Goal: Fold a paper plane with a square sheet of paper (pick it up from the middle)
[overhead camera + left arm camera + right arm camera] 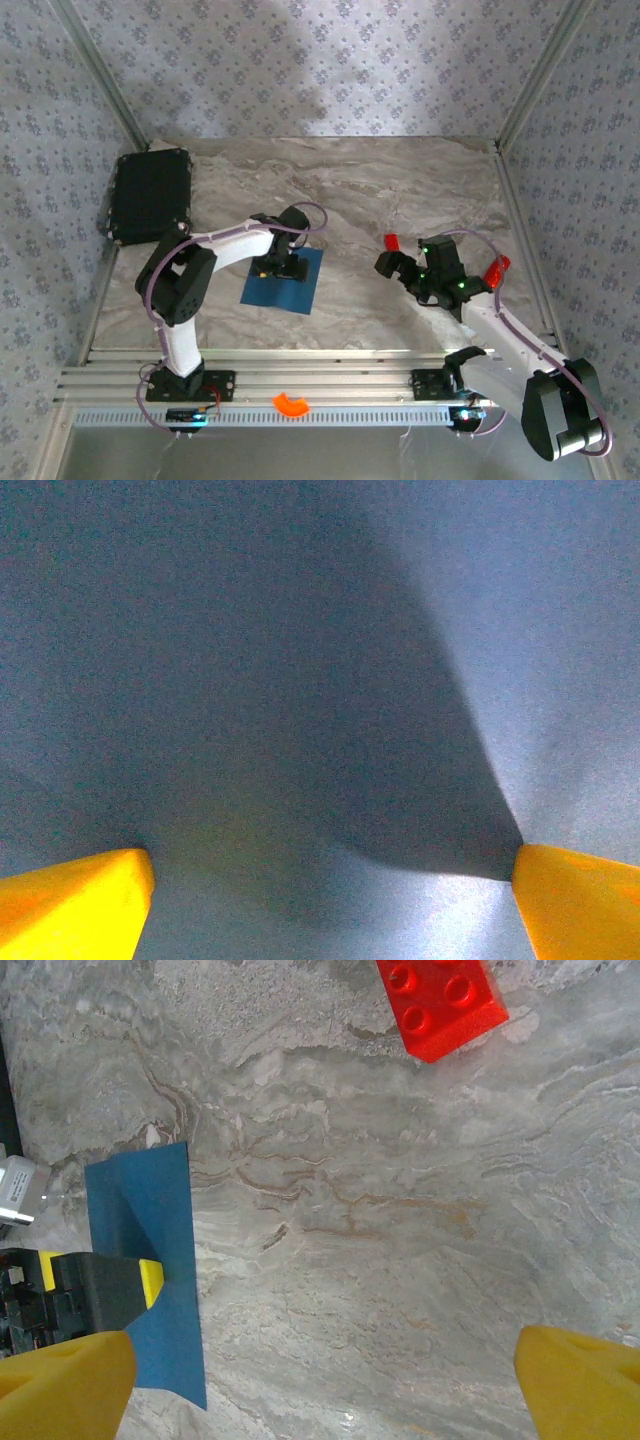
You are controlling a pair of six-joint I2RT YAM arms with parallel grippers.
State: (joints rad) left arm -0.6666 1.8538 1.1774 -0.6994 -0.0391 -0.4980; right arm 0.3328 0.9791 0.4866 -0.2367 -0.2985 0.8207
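Left claw (283,267), fingers (70,905) apart, presses on the middle of the square sheet of paper (296,291) on the counter (350,190), flat-looking from overhead yet bulging between them up close, while the right claw (400,265) hovers spread wide.

You're seeing the table's (400,190) layout.
The square sheet of paper (298,291) is lying left of centre under the left gripper (280,270), the case (150,195) sitting behind-left, the block (391,242) lying to its right.
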